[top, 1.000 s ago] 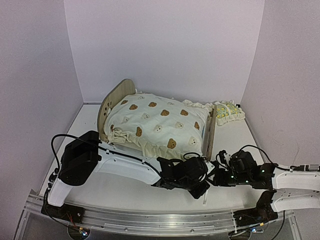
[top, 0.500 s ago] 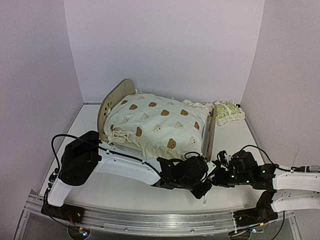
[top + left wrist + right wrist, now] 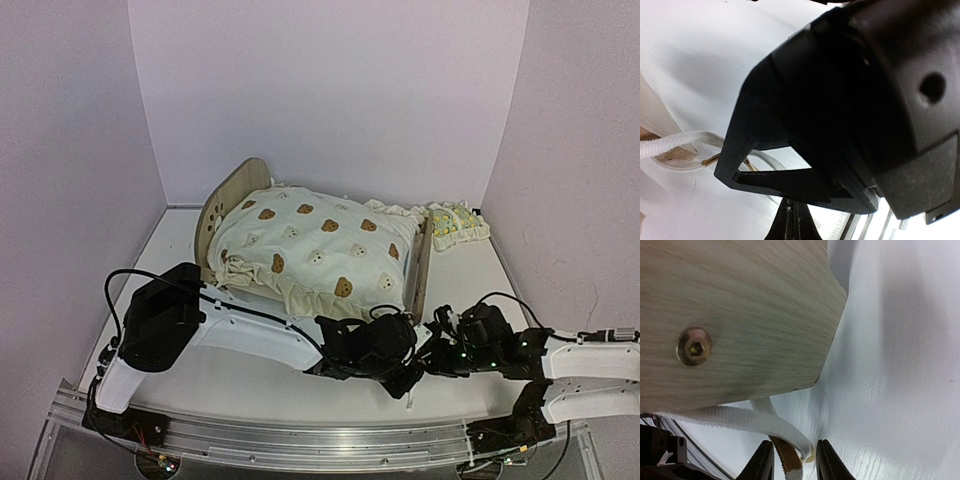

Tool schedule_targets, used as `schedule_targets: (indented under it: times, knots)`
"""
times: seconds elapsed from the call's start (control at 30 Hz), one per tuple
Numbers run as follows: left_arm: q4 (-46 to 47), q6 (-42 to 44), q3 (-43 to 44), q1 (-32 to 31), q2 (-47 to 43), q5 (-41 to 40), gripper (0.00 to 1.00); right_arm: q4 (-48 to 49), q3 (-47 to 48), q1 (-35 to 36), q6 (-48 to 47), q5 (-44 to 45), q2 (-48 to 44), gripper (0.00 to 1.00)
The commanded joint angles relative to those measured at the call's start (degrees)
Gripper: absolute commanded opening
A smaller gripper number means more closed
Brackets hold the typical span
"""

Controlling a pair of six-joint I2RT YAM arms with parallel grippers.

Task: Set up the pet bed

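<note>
Step in hand, by judgement: securing the white strap point(image 3: 740, 417) at the near-right end board point(image 3: 740, 315) of the pet bed point(image 3: 235, 195); the next move called for a firm pinch and a steady pull. Right gripper point(image 3: 795, 462) jaws stood narrowly apart about the strap end, grip not determinable; left gripper point(image 3: 792, 226) jaws were pressed together, nothing seen held; the bed lay at twelve o'clock of both, end board just beside.

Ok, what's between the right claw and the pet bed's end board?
A white ribbon, running from under the pet bed into the right claw; seen in the right wrist view.
</note>
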Motion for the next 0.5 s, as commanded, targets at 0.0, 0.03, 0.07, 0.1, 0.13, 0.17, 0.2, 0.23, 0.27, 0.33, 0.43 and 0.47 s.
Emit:
schedule_targets:
  times: [0.0,0.03,0.07,0.1,0.13,0.17,0.2,0.23,0.27,0.33,0.43,0.47]
  knots:
    - [2.65,-0.14,2.89,0.20,0.23,0.85,0.00,0.98,-0.91,0.19,-0.51,0.45,0.65,0.30]
    - [2.69,-0.15,2.86,0.16,0.18,0.93,0.00,1.01,-0.96,0.21,-0.53,0.69,0.72,0.30]
    - [2.80,-0.21,2.73,0.17,0.11,1.04,0.00,1.11,-0.97,0.20,-0.59,0.80,0.77,0.30]
    - [2.92,-0.22,2.63,0.21,0.06,1.13,0.00,1.17,-0.98,0.19,-0.63,0.83,0.86,0.30]
    - [3.02,-0.23,2.55,0.18,0.08,1.16,0.00,1.24,-0.98,0.22,-0.68,0.84,0.93,0.30]
    - [3.03,-0.22,2.57,0.17,0.15,1.27,0.00,1.37,-0.97,0.23,-0.76,0.84,1.04,0.30]
    - [2.99,-0.23,2.56,0.17,0.18,1.28,0.00,1.51,-0.93,0.22,-0.83,0.84,1.20,0.30]
    - [2.98,-0.23,2.55,0.21,0.25,1.30,0.00,1.75,-0.91,0.23,-0.84,0.84,1.46,0.30]
    - [2.93,-0.23,2.54,0.23,0.31,1.32,0.00,1.98,-0.89,0.21,-0.85,0.84,1.73,0.31]
    - [2.68,-0.23,2.54,0.22,0.44,1.19,0.00,2.41,-0.89,0.21,-0.88,0.84,2.14,0.34]
    - [2.18,-0.25,2.47,0.20,0.71,0.65,0.00,2.64,-0.89,0.19,-0.72,0.80,2.16,0.36]
    - [2.09,-0.29,2.36,0.20,0.81,0.49,0.00,2.65,-0.89,0.21,-0.73,0.75,1.97,0.35]
